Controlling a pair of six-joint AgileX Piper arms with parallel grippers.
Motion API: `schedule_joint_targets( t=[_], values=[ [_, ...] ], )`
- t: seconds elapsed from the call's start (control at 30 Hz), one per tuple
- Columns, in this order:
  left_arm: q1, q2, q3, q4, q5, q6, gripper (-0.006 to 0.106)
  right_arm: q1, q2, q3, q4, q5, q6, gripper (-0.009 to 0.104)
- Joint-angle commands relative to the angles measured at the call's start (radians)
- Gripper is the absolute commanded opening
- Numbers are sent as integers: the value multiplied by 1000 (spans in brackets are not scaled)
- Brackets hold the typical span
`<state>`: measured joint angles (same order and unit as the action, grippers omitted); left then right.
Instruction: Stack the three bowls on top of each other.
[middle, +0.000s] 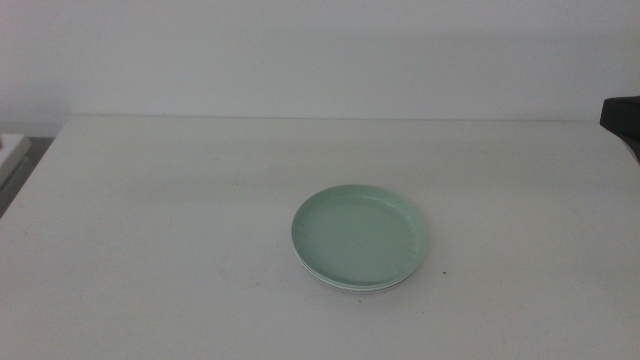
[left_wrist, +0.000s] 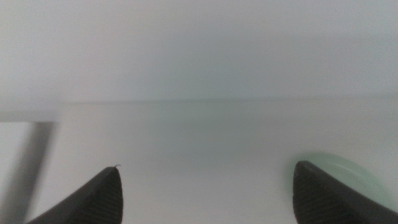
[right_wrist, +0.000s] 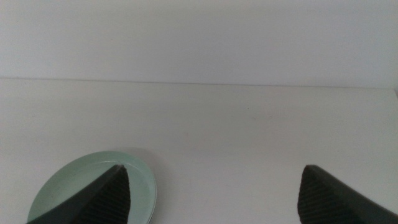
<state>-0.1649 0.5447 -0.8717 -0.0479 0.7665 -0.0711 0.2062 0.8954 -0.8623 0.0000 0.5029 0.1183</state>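
pale green bowl (middle: 360, 235) sits on the white table (middle: 150, 230), a bit right of centre and toward the near side in the middle view. it is on top of a stack: a thin white rim (middle: 352, 288) peeks out under its near edge, so at least one white bowl is below it. a grey bowl cannot be made out as a separate layer; can't tell if it is in the stack. green bowl lies level, nested on what is under it, nothing inside it.

the left arm does not reach into the middle view; only the dark tip of the right gripper shows at the right edge.

left gripper (left_wrist: 208, 199) hangs over the table with its jaws spread wide, nothing between them, only bare tabletop. the green bowl's edge (left_wrist: 348, 167) shows just behind one jaw tip, not touched as far as visible.

right gripper (right_wrist: 214, 196) likewise over the table, jaws spread wide and holding nothing. the green bowl (right_wrist: 84, 180) shows partly behind one jaw, a thin white rim (right_wrist: 153, 202) under its edge. the jaw overlaps it in the picture; contact can't be told.

wall (middle: 320, 50) behind the table is plain white.
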Motion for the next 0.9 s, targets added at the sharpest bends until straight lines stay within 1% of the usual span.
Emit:
schedule_joint_targets(
  t=[0.0, 0.1, 0.13, 0.2, 0.37, 0.5, 0.73, 0.83, 0.87],
  values=[
    [69, -35, 51, 2, -97, 24, 94, -7, -5, 3, -13, -14, -2, 92],
    [146, -60, 79, -97, -133, 188, 94, -7, -5, 3, -13, -14, -2, 92],
    [168, -62, 81, -124, -135, 220, 94, -7, -5, 3, -13, -14, -2, 92],
    [200, -62, 81, -151, -131, 253, 94, -7, -5, 3, -13, -14, -2, 92],
    [215, -62, 81, -145, -136, 258, 94, -7, -5, 3, -13, -14, -2, 92],
    [215, -62, 81, -114, -136, 258, 94, -7, -5, 3, -13, -14, -2, 92],
    [215, -62, 81, -109, -136, 254, 94, -7, -5, 3, -13, -14, -2, 92],
    [215, -62, 99, -109, -140, 257, 94, -7, -13, 36, -13, -73, -3, 92],
    [215, -62, 114, -109, -161, 257, 94, -7, -23, 58, 0, -96, -3, 92]
  ],
)
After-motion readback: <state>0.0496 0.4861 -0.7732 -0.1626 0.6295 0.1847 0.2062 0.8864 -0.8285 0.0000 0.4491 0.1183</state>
